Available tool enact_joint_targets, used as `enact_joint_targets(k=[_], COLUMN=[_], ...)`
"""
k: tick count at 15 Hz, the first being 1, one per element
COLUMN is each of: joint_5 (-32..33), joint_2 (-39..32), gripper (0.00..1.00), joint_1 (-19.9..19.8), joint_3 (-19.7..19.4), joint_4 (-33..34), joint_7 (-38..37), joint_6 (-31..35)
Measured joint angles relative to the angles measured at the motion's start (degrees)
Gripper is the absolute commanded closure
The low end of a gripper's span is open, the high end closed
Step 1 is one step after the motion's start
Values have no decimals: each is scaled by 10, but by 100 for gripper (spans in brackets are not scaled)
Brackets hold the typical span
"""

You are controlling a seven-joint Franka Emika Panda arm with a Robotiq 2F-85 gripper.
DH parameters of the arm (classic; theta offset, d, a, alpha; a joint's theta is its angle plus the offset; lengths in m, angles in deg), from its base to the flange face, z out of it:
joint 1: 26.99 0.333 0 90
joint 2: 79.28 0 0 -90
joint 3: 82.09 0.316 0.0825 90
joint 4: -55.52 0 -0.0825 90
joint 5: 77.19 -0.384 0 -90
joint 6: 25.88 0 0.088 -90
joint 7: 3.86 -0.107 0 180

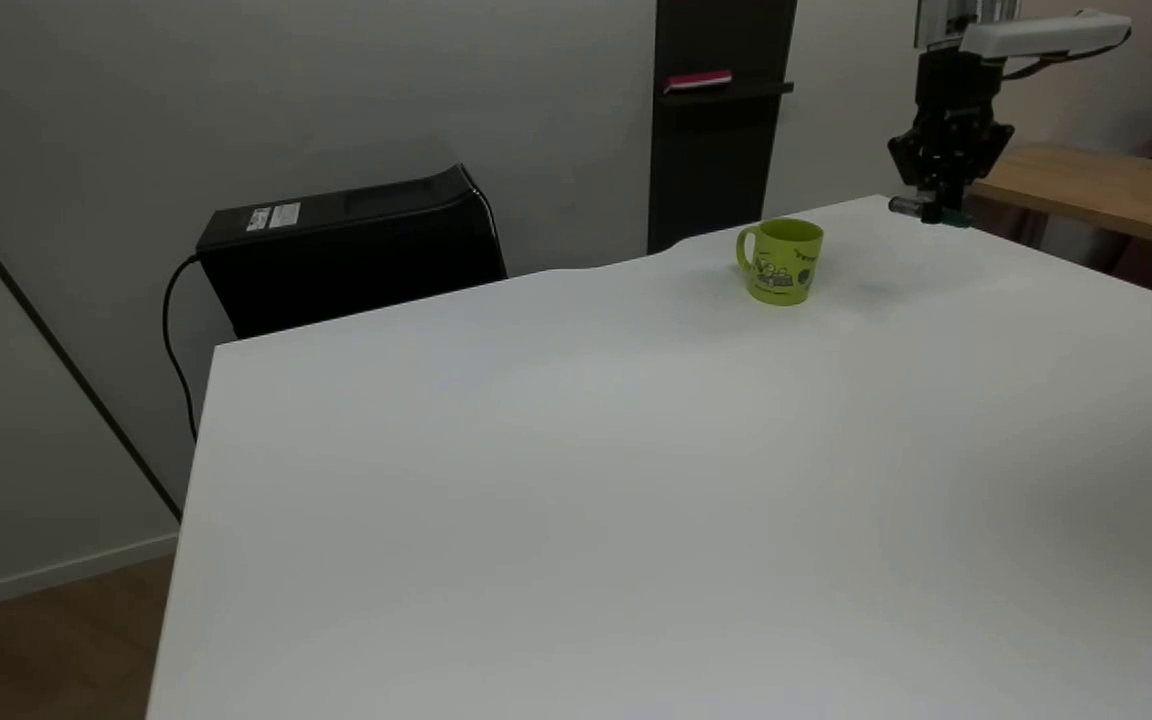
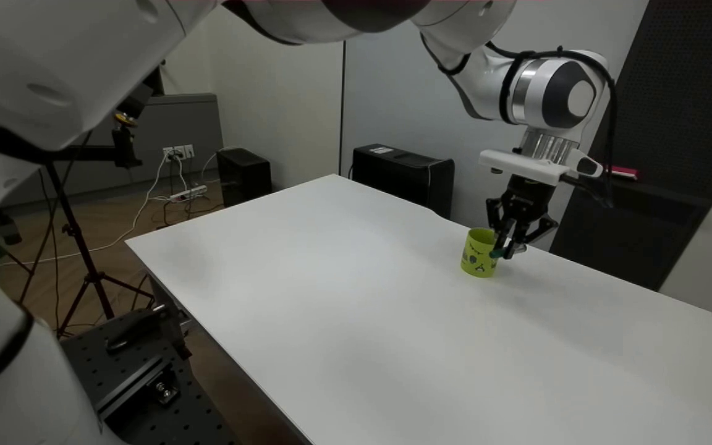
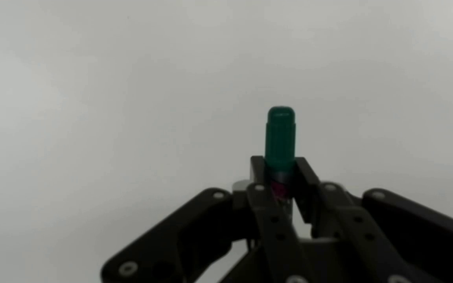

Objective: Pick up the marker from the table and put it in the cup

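Observation:
The marker has a green cap and a grey body. My gripper is shut on the marker around its middle, with the cap sticking out past the fingertips. The marker and gripper show closest in the wrist view. In both exterior views the gripper holds the marker level, above the white table. The yellow-green cup stands upright near the table's edge, a short way from the gripper. The cup is out of the wrist view.
A black box-like device stands beyond the table edge. A dark panel carries a shelf with a red item. A light-brown wooden table stands behind the arm. A tripod stands on the floor.

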Motion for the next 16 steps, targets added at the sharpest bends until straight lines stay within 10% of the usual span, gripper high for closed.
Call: enact_joint_targets(k=[16], joint_5=[-22], joint_2=[-106], gripper=[97], joint_1=[-7], joint_3=[44], joint_4=[199], joint_7=[4], joint_6=[-85])
